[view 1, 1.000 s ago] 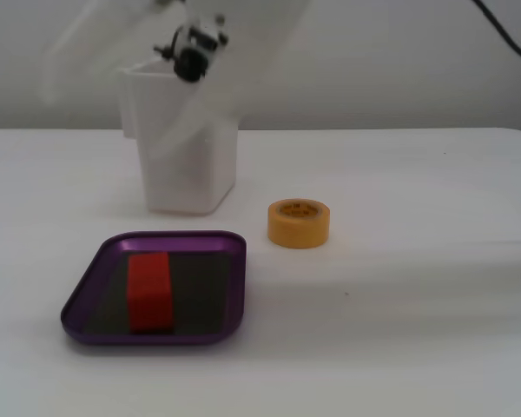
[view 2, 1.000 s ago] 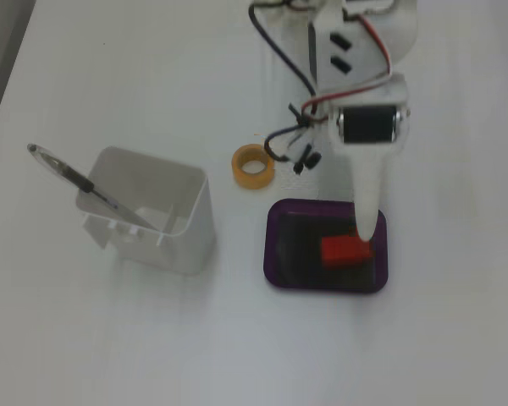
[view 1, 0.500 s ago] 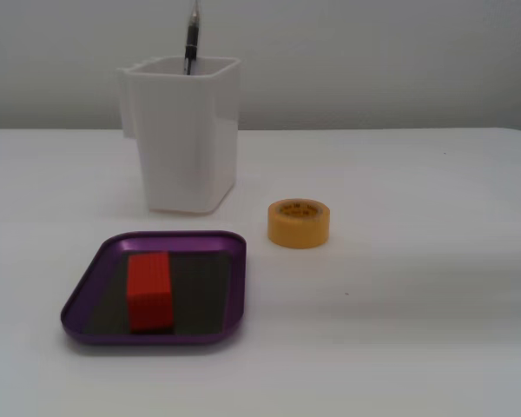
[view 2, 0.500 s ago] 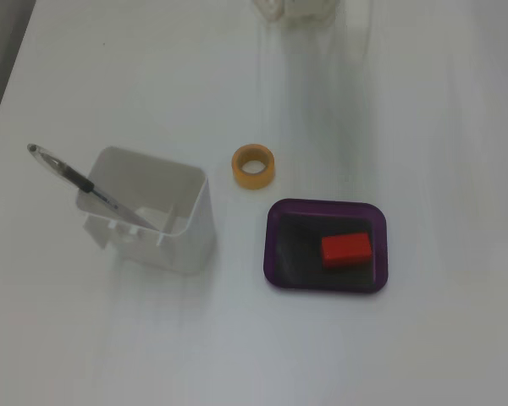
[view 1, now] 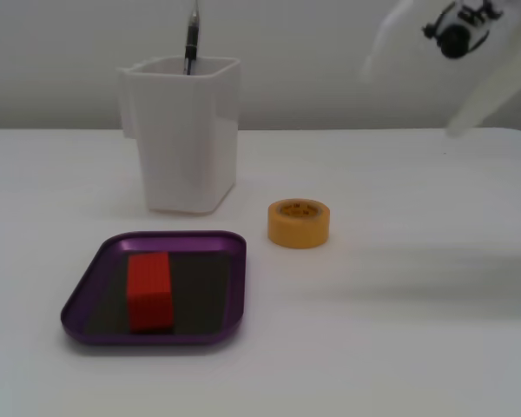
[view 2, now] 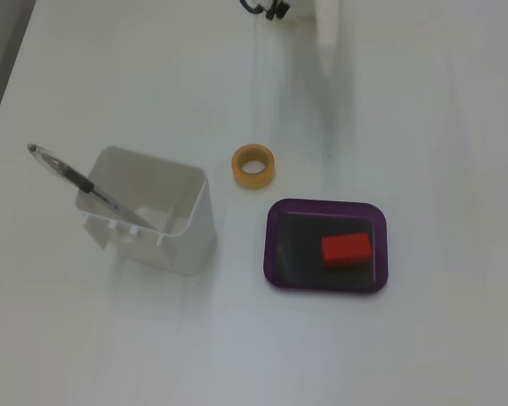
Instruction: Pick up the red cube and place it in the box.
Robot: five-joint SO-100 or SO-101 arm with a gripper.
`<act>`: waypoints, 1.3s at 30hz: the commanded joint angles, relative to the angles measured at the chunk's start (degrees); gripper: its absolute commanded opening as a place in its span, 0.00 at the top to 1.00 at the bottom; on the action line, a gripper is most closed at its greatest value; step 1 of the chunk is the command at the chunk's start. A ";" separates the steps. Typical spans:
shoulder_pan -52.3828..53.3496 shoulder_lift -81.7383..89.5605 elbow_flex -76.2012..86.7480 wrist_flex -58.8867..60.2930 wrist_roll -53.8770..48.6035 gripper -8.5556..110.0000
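Observation:
The red cube (view 1: 149, 291) lies flat inside the purple box (view 1: 80, 314), a shallow tray, left of its middle in a fixed view. In both fixed views nothing touches it; it also shows in the box (view 2: 275, 247) from above (view 2: 346, 249). My gripper (view 1: 414, 94) is a white motion-blurred shape high at the top right, far from the box and well above the table. From above only a blurred white streak (view 2: 326, 34) of it shows at the top edge. Its jaws are too blurred to read.
A tall white square cup (view 1: 184, 139) with a pen (view 1: 191, 39) stands behind the box. A yellow tape roll (view 1: 299, 223) lies to the cup's right, between box and arm. The tabletop is white.

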 commanded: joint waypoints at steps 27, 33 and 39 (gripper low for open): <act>3.69 52.47 48.08 -2.64 -0.09 0.80; 3.69 52.38 48.69 -2.46 0.00 0.87; 3.52 52.38 48.87 -2.55 -0.09 0.92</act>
